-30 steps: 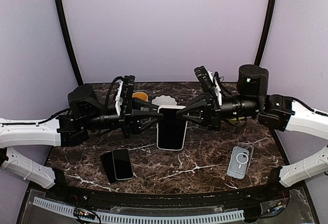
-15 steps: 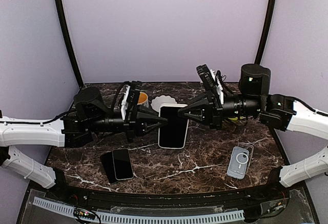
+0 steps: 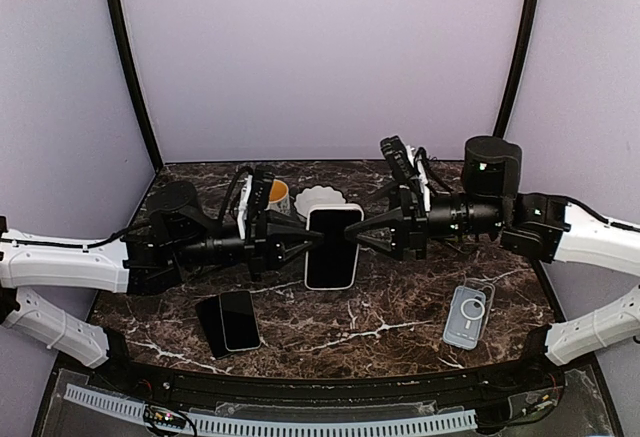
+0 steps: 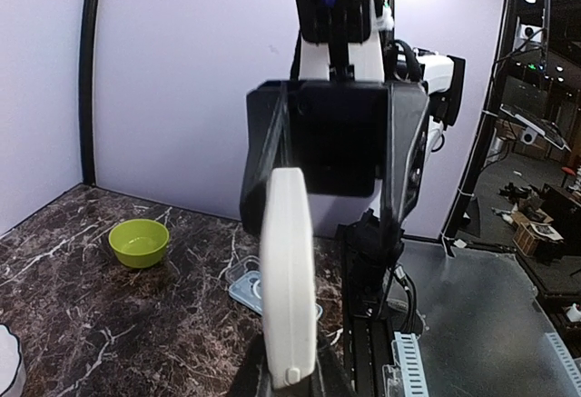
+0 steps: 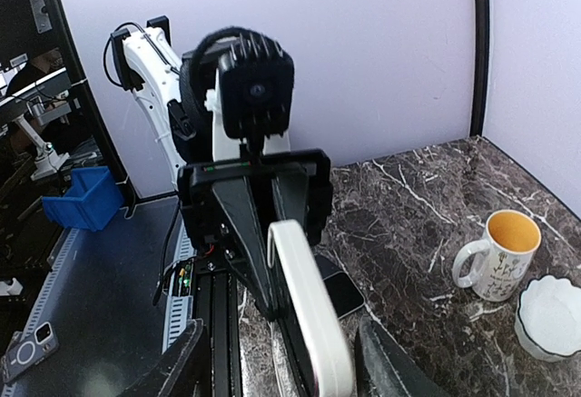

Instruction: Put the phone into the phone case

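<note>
The marble table (image 3: 400, 332) was cut off along its near edge by the rig's rail, and both arms ran out of the top view at its sides. The phone (image 3: 332, 252) was held up off the table at mid-width between the two grippers, and it covered the front of the white bowl (image 3: 320, 197). The left gripper (image 3: 316, 244) hid part of the mug (image 3: 277, 193). That gripper's own fingers were cropped by the bottom of the left wrist view, yet they hugged the phone's edge on both sides, clamped on it. The right gripper (image 3: 354, 239) stood spread, and the phone's other edge passed between its fingers with gaps on both sides. The phone showed a dark glossy screen inside a rounded white rim. It could not be told whether that rim was its own body or a cover. The clear case (image 3: 468, 315), marked with a ring, lay flat to the front right, well apart from the phone. A dark handset (image 3: 238, 319) lay to the front left.
</note>
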### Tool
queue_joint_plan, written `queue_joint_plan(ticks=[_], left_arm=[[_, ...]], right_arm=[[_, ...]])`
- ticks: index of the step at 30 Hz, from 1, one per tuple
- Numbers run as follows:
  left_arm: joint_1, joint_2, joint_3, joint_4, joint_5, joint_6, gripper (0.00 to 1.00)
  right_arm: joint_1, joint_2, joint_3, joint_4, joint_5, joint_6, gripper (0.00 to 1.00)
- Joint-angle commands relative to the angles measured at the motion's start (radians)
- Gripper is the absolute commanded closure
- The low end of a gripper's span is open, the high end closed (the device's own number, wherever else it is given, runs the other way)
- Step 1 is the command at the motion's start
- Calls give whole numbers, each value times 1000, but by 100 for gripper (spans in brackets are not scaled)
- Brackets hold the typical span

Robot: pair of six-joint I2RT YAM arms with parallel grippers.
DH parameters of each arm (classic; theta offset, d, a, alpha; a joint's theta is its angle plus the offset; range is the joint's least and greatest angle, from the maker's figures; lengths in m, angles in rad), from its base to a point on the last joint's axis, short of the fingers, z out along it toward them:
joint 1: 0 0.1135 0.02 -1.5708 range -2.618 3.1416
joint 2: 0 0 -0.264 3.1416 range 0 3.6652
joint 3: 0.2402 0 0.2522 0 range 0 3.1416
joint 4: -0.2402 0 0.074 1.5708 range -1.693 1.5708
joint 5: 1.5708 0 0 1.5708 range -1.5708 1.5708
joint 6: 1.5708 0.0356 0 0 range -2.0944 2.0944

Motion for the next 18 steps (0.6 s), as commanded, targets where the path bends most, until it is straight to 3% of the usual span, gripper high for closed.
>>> queue_joint_plan(ticks=[1,6,13,18], left_arm=[[-3,-68,-5,170,-39,-33,100],[-3,-77,-18,195,-54,-47,100],[-3,-71,-26,207,-43,-67,100],[-3,-84,-40,188,-79,-74,97]], right_arm=[[-9,14,-34,62,-18,46,49],[-10,24,-70,114,-47,77,61],[-14,71,-49,162,-125,104,100],[-34,70,-44,153,-94,127,100]])
